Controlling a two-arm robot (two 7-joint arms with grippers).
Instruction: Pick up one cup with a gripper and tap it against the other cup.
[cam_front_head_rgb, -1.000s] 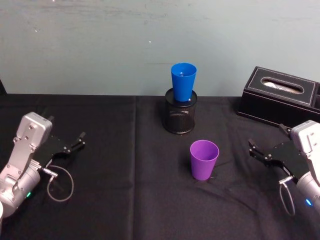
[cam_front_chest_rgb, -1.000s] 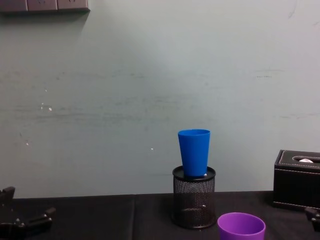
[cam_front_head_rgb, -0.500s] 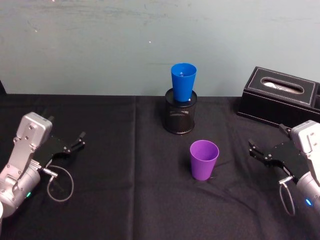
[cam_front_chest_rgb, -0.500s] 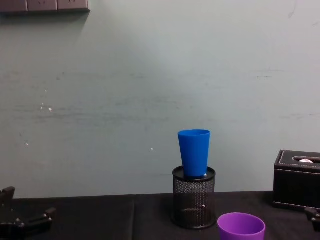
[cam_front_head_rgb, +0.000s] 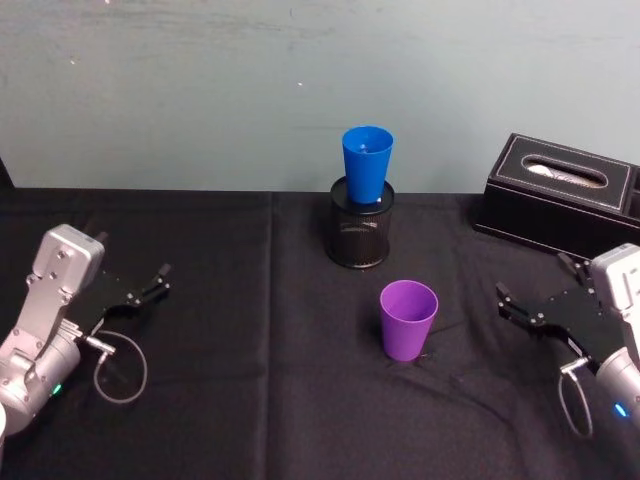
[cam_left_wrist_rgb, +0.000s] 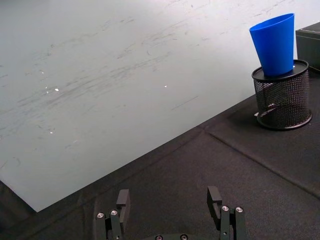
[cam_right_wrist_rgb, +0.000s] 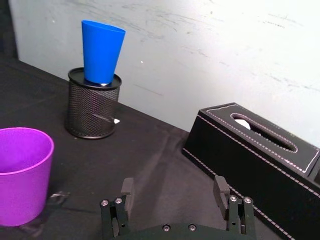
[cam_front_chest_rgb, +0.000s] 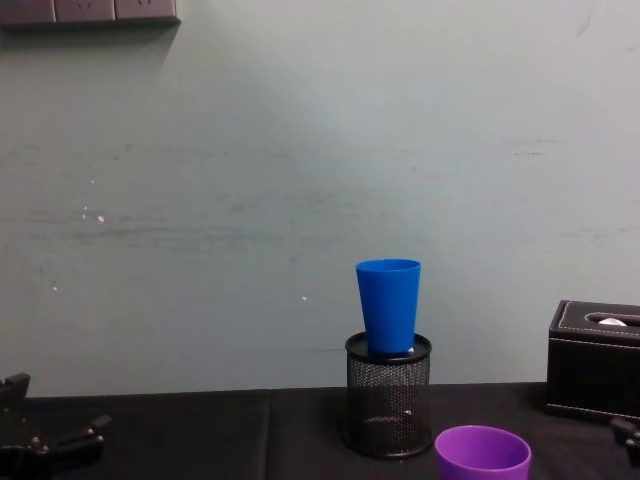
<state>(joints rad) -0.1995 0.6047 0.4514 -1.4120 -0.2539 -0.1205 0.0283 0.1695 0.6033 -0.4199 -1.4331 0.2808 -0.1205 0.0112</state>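
Observation:
The purple cup (cam_front_head_rgb: 408, 319) stands upright on the black tablecloth in the middle; it also shows as purple cup (cam_right_wrist_rgb: 21, 172) and purple cup (cam_front_chest_rgb: 482, 455). The blue cup (cam_front_head_rgb: 366, 165) stands upright on a black mesh holder (cam_front_head_rgb: 361, 235) behind it, seen too as blue cup (cam_left_wrist_rgb: 274, 43), blue cup (cam_right_wrist_rgb: 101, 51) and blue cup (cam_front_chest_rgb: 389, 305). My right gripper (cam_front_head_rgb: 540, 293) hangs open to the right of the purple cup, apart from it, its fingers (cam_right_wrist_rgb: 126, 192) empty. At the table's left, far from both cups, my left gripper (cam_front_head_rgb: 150, 282) is open and empty.
A black tissue box (cam_front_head_rgb: 560, 194) sits at the back right, just beyond the right gripper. A pale green wall (cam_front_chest_rgb: 300, 180) closes the table's far side. A cable loop (cam_front_head_rgb: 120, 368) hangs from the left wrist.
The right arm has shifted slightly to the right. The cups and the left arm have not moved.

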